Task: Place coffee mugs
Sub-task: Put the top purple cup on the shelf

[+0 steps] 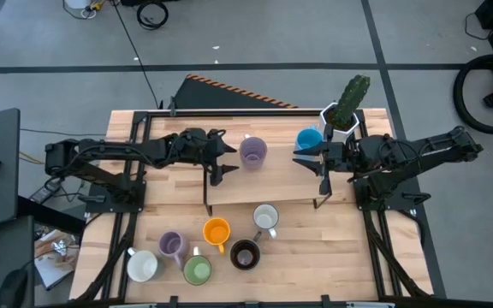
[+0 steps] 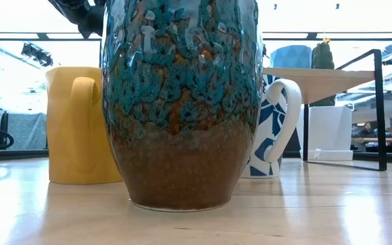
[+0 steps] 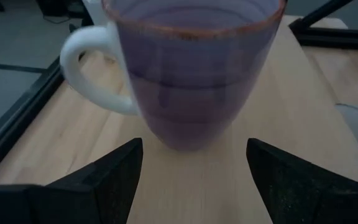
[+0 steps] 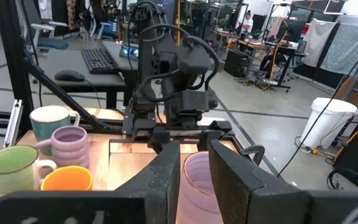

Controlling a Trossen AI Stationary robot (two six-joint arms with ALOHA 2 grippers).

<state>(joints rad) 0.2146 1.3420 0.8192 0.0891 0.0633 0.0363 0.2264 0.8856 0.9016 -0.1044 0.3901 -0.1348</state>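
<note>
Two mugs up on the raised shelf (image 1: 229,190): a lavender mug (image 1: 253,151), empty inside, just beyond the spread left end effector (image 1: 227,154), untouched; a blue mug (image 1: 309,139) beside the right end effector (image 1: 303,156) (fingers narrowly apart, pinching nothing). Six more mugs grouped on the near bench (image 1: 332,265), among them orange (image 1: 216,231) and dark brown (image 1: 245,255).

Eight mugs (image 1: 253,151); one cactus pot (image 1: 342,115)
</note>
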